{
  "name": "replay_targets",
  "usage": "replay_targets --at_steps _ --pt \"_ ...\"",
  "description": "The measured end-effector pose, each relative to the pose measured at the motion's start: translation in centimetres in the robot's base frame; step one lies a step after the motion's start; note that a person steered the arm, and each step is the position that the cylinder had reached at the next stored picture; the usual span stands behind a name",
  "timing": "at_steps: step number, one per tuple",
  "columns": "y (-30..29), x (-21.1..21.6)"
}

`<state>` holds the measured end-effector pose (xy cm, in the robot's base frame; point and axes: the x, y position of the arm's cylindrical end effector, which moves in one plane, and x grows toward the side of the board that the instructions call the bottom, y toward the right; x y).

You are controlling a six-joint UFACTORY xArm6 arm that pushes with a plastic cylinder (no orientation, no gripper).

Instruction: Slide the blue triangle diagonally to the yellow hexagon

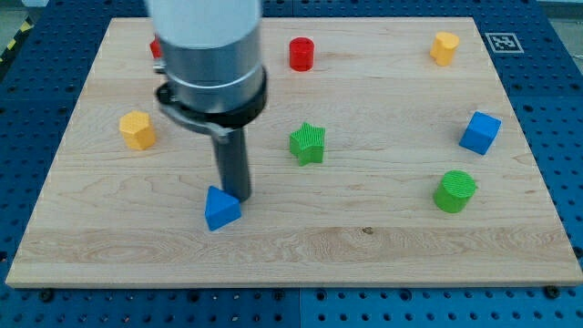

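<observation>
The big pale wooden board (383,228) looks smooth, with thin grain lines. The small blue plastic triangle (221,209) looks smooth and a bit shiny. The green plastic star (308,143) and green round plastic block (455,190) have ridged sides. The dark rod (230,166) looks matt, under a shiny grey metal ring (214,75).

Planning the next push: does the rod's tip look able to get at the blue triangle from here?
Probably yes. My tip already sits right at the blue triangle, at its upper-right edge, with nothing between them. The yellow hexagon lies up-left, with bare board between.
</observation>
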<state>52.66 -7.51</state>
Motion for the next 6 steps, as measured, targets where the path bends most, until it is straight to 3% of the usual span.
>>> replay_targets --at_steps 2,4,6 --pt "10.3 1.9" --pt "-1.8 2.8" --pt "-1.5 1.8"
